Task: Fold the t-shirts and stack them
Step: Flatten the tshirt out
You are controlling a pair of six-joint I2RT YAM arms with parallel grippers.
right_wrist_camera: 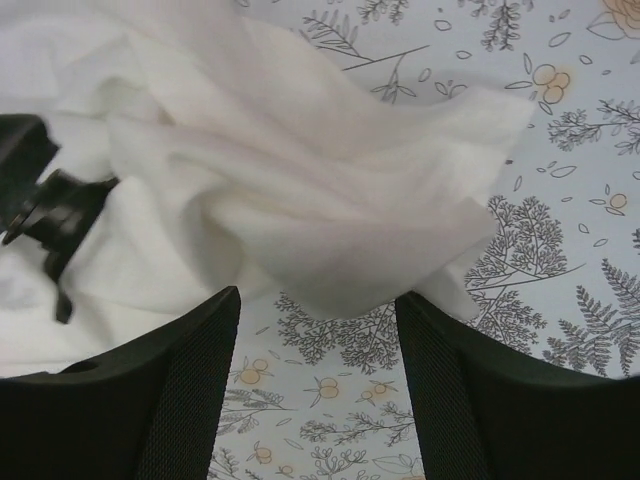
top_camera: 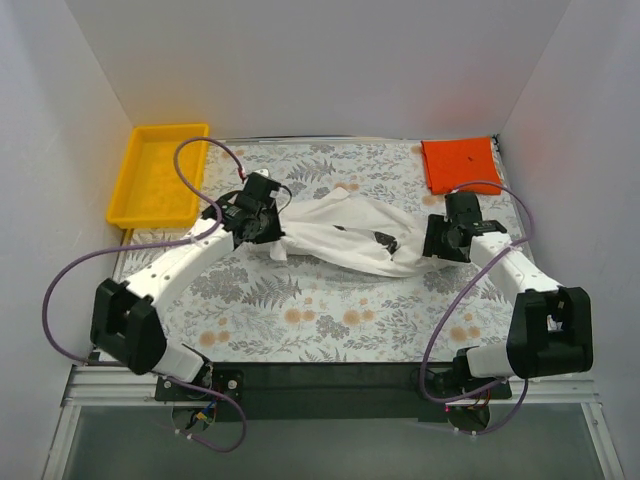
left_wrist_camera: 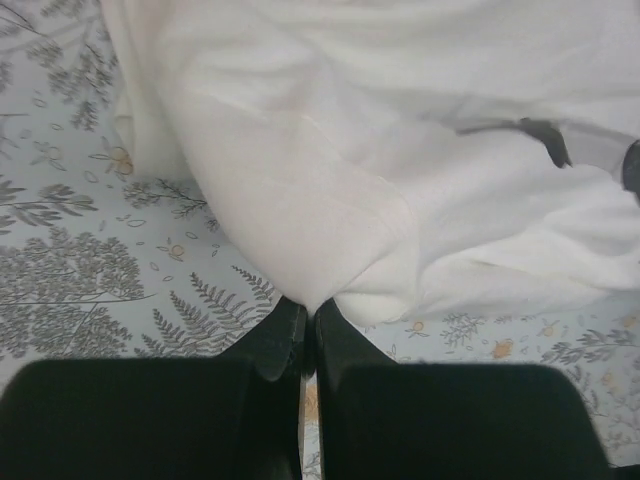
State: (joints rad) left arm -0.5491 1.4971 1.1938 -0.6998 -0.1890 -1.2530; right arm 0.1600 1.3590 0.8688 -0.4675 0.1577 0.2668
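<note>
**Left wrist view shows jaws pinched on the white shirt; right jaws stand apart at its other end**

Left wrist camera, nearest first: the left gripper point(left_wrist_camera: 308, 318) has its two black fingers point(left_wrist_camera: 285, 340) pressed together. A pointed fold of the white t-shirt point(left_wrist_camera: 350, 160) runs down into the seam between their tips, so the jaws are clamped on that corner of cloth. Beyond the tips the shirt spreads up and to the right in loose folds over the floral table cover point(left_wrist_camera: 90, 270), and a piece of the black print point(left_wrist_camera: 542, 132) shows at the right.

On the right wrist camera, the right gripper point(right_wrist_camera: 318, 300) has its jaws wide apart, with bare floral cover between them. The shirt's rumpled lower edge reaches just to the line of the fingertips, in the middle of the gap. I cannot tell whether it touches either finger. The rest of the cloth lies beyond and to the left.

From the top camera, the white shirt lies bunched in a slanting band mid-table, with the left gripper at its left end and the right gripper at its right end. Farther back, the orange-red t-shirt point(top_camera: 460, 164) lies folded flat in the far right corner, well apart from the white one. The yellow tray point(top_camera: 126, 185) sits in the far left corner.
</note>
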